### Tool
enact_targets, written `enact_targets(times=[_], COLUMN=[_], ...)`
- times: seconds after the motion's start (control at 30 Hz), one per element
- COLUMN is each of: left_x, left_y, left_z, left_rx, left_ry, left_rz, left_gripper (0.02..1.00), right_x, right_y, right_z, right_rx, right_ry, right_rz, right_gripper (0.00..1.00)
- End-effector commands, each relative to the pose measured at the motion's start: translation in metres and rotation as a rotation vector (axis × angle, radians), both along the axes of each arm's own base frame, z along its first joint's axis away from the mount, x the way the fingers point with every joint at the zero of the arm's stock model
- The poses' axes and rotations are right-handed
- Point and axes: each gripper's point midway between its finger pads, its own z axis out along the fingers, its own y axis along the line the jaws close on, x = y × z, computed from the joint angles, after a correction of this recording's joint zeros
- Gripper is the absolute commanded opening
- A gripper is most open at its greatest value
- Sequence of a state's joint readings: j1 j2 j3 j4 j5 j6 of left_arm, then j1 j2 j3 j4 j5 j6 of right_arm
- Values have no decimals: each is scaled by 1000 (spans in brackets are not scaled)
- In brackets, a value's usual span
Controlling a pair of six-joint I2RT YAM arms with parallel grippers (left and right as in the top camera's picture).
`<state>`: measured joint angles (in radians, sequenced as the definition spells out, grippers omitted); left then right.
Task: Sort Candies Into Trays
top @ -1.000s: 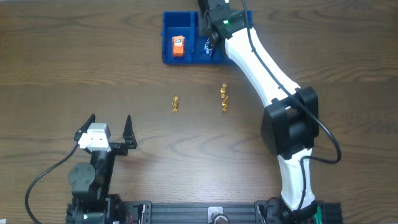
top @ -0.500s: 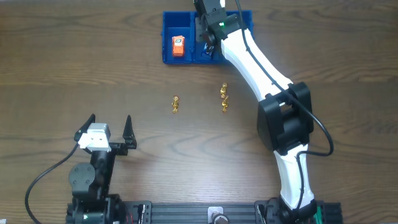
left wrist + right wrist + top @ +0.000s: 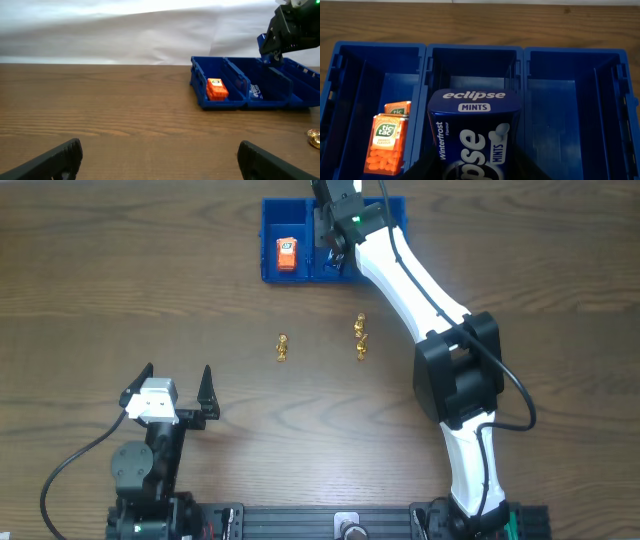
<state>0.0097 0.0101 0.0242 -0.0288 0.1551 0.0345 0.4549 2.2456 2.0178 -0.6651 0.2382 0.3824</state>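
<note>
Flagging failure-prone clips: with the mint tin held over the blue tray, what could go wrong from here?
The right claw holds the mint tin above the middle compartment; released off-centre, it could catch a divider or tip toward the orange box. Withdrawing, the right arm might sweep the gold candies nearby.

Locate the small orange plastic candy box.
In the top view, the orange candy box lies in the leftmost compartment of the blue plastic tray at the far side, left of the right pincer.
</note>
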Motion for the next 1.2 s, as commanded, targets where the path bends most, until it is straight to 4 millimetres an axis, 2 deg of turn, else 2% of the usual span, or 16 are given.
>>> enact_targets(times=[0.03, 0.07, 0.17, 0.27, 0.53, 0.6, 0.7, 0.73, 0.83, 0.93, 1.1, 1.2], left_x=[-1, -1, -1, -1, -1, -1, -1, -1, -1, -1, -1, -1], left_y=[-4, -4, -4, -4, -4, -4, -4, -4, -4, -4, -4, -4], left_z=[-16, -16, -16, -16, -16, -16, -16, -16, -16, -16, -16, -16], left_rx=[12, 12, 12, 12, 12, 12, 12, 12, 12, 12, 12, 12], left_ry=[46, 46, 46, 46, 46, 46, 46, 46, 46, 46, 46, 46], left_rz=[-23, -23, -23, -23, -23, -23, -23, -23, -23, -23, -23, -23], left_gripper=[996, 998, 998, 998, 1000, 998, 998, 998, 998, 998, 998, 998], right_x=[-1, 0, -2, -3, -8, -12, -25, -34, -62, -96, -142, -162], right_y=[2, 2, 1, 1, 0, 2, 12, 18, 39, 65, 82, 92], right_z=[-4, -4, -5, -6, -3, 7, 34, 45, 60, 51, 18, -1], right_rx=[2, 2, -1, -4, -12, -12, -8, -8, -13, 9, 27, 18], right_ry=[5, 5, 11, 19, 32, 31, 24, 25, 48, 138, 326, 401], right_rz=[-5, -5, -5, -5, -3, 4, 30, 47, 107, 151, 121, 115], right_gripper=[343, 476, 776, 847, 866, 866, 871, 871, 871, 866, 860, 860])
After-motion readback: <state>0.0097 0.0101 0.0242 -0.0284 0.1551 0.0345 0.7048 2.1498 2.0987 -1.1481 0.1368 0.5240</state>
